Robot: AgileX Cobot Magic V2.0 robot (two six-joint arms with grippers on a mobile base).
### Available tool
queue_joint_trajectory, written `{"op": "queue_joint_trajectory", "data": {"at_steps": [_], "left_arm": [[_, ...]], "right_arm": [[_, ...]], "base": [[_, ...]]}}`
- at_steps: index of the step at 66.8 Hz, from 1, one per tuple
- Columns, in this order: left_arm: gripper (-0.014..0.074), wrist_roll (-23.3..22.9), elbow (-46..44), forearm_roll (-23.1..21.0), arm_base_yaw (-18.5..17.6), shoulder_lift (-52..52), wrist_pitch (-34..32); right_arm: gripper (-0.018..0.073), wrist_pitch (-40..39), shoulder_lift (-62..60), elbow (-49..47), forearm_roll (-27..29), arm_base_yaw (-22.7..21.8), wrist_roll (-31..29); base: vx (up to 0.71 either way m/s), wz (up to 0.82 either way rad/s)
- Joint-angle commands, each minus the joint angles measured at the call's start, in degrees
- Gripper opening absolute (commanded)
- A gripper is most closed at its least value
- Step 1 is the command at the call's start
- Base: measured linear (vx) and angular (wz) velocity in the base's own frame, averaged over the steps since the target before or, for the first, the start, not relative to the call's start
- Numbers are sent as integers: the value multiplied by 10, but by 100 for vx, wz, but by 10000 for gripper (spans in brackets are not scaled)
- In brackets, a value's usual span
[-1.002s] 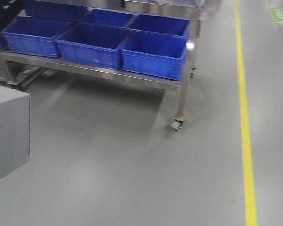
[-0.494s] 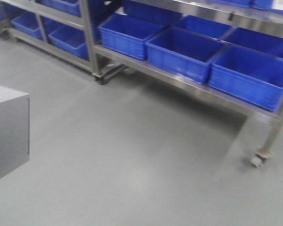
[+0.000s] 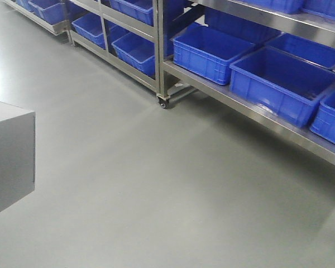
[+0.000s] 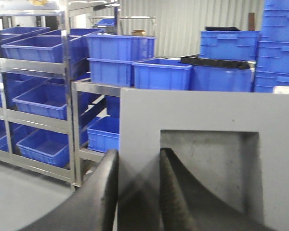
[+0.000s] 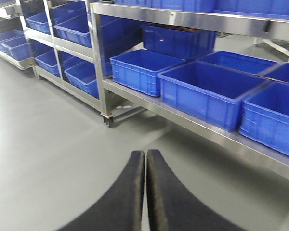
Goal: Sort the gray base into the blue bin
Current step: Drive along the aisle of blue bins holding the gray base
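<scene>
The gray base (image 4: 207, 115) fills the left wrist view, its square recess facing the camera. My left gripper (image 4: 138, 156) is shut on its left wall, one finger outside and one inside the recess. In the front view the gray base (image 3: 8, 159) juts in at the left edge, above the floor. Deep blue bins (image 3: 282, 81) sit side by side on the low steel shelf at the right, with another blue bin (image 3: 209, 47) beside them; they also show as blue bins (image 5: 207, 91) in the right wrist view. My right gripper (image 5: 145, 154) is shut and holds nothing, above the floor.
Steel racks on casters (image 3: 163, 102) run along the back and right, loaded with more blue tubs (image 3: 139, 51). Stacked blue crates (image 4: 274, 48) and a further rack (image 4: 70, 120) stand beyond the held base. Gray floor (image 3: 156, 195) spreads in front.
The front view has swung left: the rack and its bins slid right and nearer, and more racks came in at the upper left. The gray base kept its place at the left edge.
</scene>
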Motion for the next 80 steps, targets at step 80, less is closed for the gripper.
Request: {"op": "queue_joint_trajectory", "data": {"at_steps": [80], "left_arm": [[-6, -4, -17, -6, 1, 5, -63]], "right_arm": [[-5, -42, 10, 1, -3, -2, -7]], "base": [[39, 27]]}}
